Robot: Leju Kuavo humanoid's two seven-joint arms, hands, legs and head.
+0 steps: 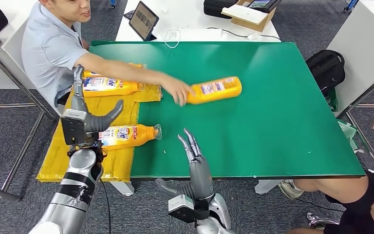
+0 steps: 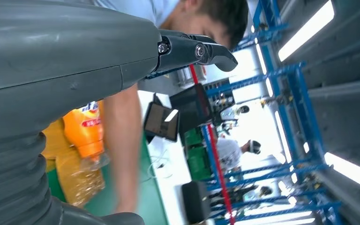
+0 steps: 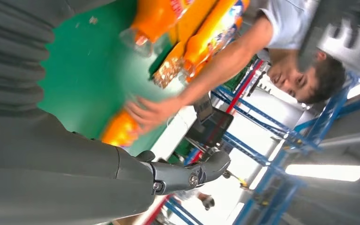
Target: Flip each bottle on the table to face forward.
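Head view is showing the green counter point(image 1: 282, 126) carrying four orange bottles lying on their sides. A person's hand point(image 1: 177, 91) is touching the middle bottle point(image 1: 215, 89) near the counter's centre. The near bottle point(image 1: 129, 135) and two far bottles point(image 1: 108, 86) are lying over yellow packaging point(image 1: 121, 163) at the left edge. The left robot hand point(image 1: 90, 117) is hovering empty, fingers spread, beside the near bottle. The right robot hand point(image 1: 195, 163) is hanging open at the front edge.

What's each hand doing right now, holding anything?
Left hand: open, fingers spread, holding nothing, raised above the yellow mat.
Right hand: open, fingers extended, holding nothing, at the near edge of the green table.
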